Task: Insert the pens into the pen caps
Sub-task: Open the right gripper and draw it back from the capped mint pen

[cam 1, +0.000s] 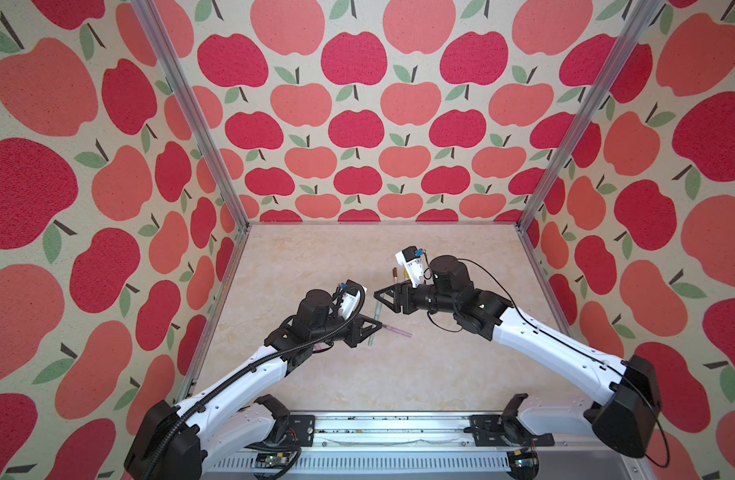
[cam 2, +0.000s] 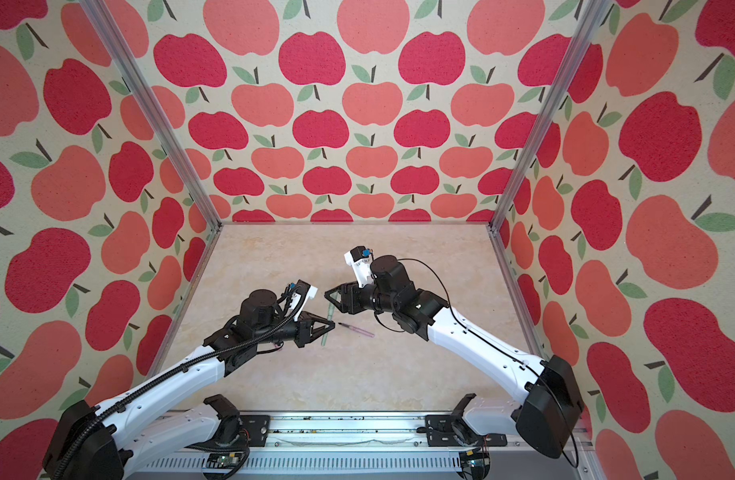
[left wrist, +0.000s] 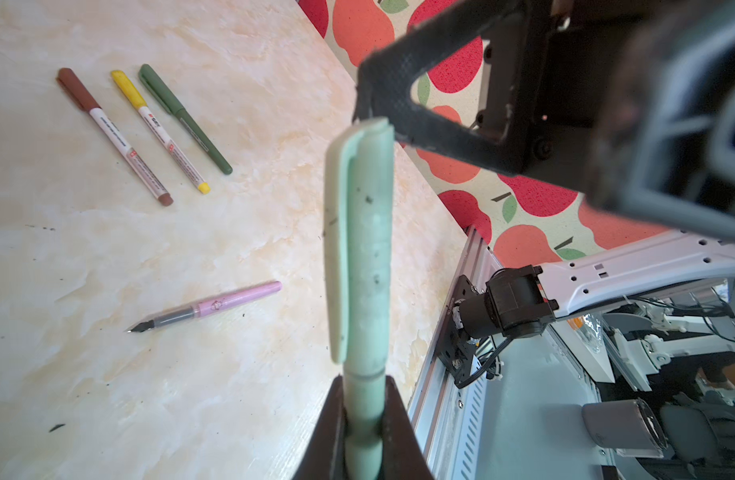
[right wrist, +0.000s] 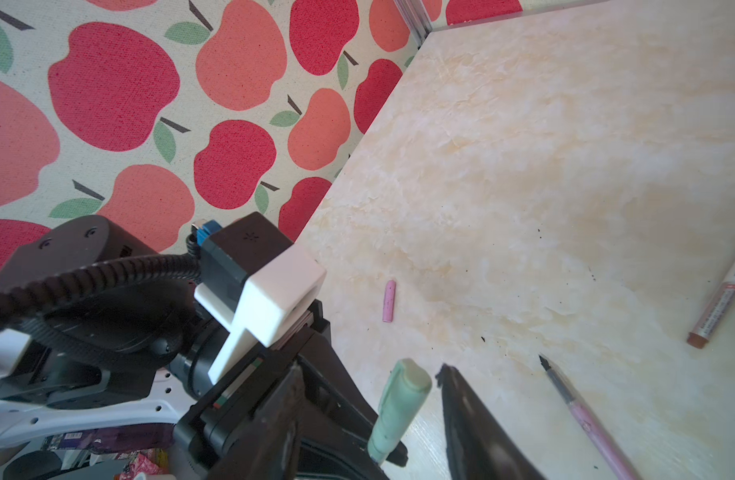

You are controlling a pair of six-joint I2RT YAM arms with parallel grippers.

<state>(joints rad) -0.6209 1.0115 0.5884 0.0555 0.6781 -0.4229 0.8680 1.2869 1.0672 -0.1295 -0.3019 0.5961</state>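
My left gripper (left wrist: pixel 363 419) is shut on the barrel of the pale green pen (left wrist: pixel 361 249), which wears its pale green cap (right wrist: pixel 399 403). In both top views the capped pen (cam 1: pixel 376 311) stands tilted above the table's middle. My right gripper (right wrist: pixel 370 374) is open, its fingers on either side of the cap's end without touching it. The pink pen (left wrist: pixel 216 305) lies uncapped on the table close by, dark tip bare. A loose pink cap (right wrist: pixel 389 301) lies on the table beyond the left wrist.
Three capped pens lie side by side on the table: brown (left wrist: pixel 112 133), yellow (left wrist: pixel 158 129) and dark green (left wrist: pixel 183 116). In a top view they are mostly behind the right wrist camera (cam 1: pixel 409 266). Apple-patterned walls enclose the marbled table (cam 1: pixel 357 374).
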